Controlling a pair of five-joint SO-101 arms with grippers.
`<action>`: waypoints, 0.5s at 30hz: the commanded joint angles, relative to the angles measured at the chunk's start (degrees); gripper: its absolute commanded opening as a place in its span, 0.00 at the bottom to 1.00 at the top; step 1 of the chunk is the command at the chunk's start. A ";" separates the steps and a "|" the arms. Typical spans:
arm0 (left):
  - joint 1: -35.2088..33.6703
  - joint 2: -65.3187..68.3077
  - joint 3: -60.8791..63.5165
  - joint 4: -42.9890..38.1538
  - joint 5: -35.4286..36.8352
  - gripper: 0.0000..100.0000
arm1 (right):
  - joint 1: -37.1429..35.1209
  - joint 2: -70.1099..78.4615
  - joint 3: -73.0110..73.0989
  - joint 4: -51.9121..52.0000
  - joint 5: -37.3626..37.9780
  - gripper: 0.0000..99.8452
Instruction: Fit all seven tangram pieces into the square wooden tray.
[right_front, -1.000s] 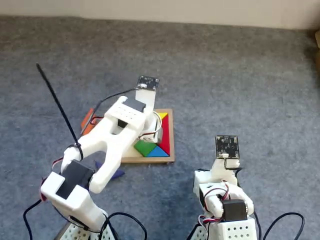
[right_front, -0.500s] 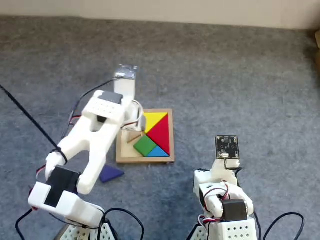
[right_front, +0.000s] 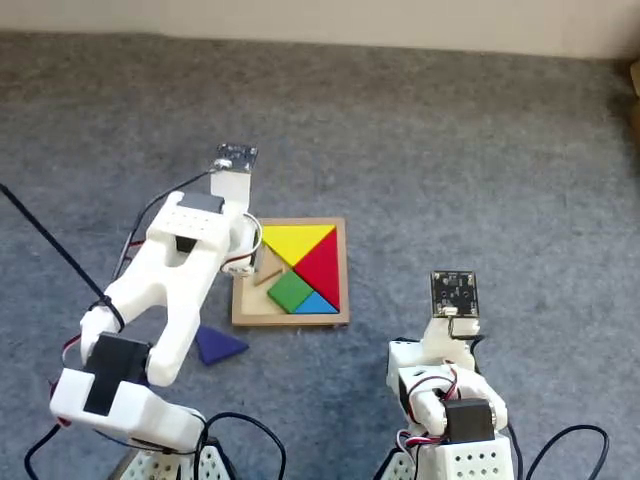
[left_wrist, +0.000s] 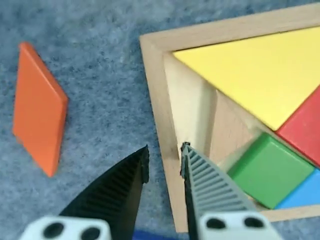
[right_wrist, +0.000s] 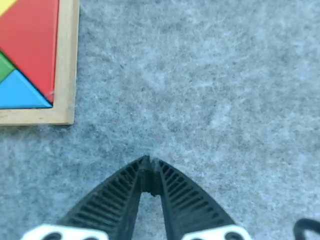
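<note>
Four coloured pieces sit in the square wooden tray (right_front: 290, 319): a yellow triangle (right_front: 298, 243), a red triangle (right_front: 322, 266), a green square (right_front: 290, 290) and a light blue triangle (right_front: 318, 302), all packed toward the tray's side nearer the right arm. An orange parallelogram (left_wrist: 39, 107) lies on the grey carpeted surface (right_front: 480, 150) near the tray's opposite rim, and a dark blue triangle (right_front: 218, 345) lies off the tray's corner nearest the left arm's base. The left gripper (left_wrist: 165, 150) hangs over that rim, jaws released with a narrow gap and holding nothing, one jaw outside the tray and one above its edge. The right gripper (right_wrist: 150, 162) rests apart from the tray, off the light blue triangle's corner, jaws clenched on nothing. As I judge it, a descent from here could land a jaw on the rim and shove the tray, jolting the seated pieces. The flat parallelogram may also slide on the nap instead of lifting. From above, the left arm overhangs the tray's unfilled part. A pale patch (left_wrist: 190, 105) there may be bare floor or an unpainted piece; I cannot tell which.
</note>
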 joint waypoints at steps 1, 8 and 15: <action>4.26 -2.15 1.19 -2.90 -2.64 0.12 | -0.57 -1.01 8.75 0.48 -0.09 0.01; 8.31 -2.42 1.45 -4.31 -3.60 0.12 | -0.57 -1.01 8.75 0.48 -0.09 0.01; 7.96 -2.86 -0.66 -4.75 -3.60 0.11 | -0.48 -1.10 8.75 0.48 -0.09 0.01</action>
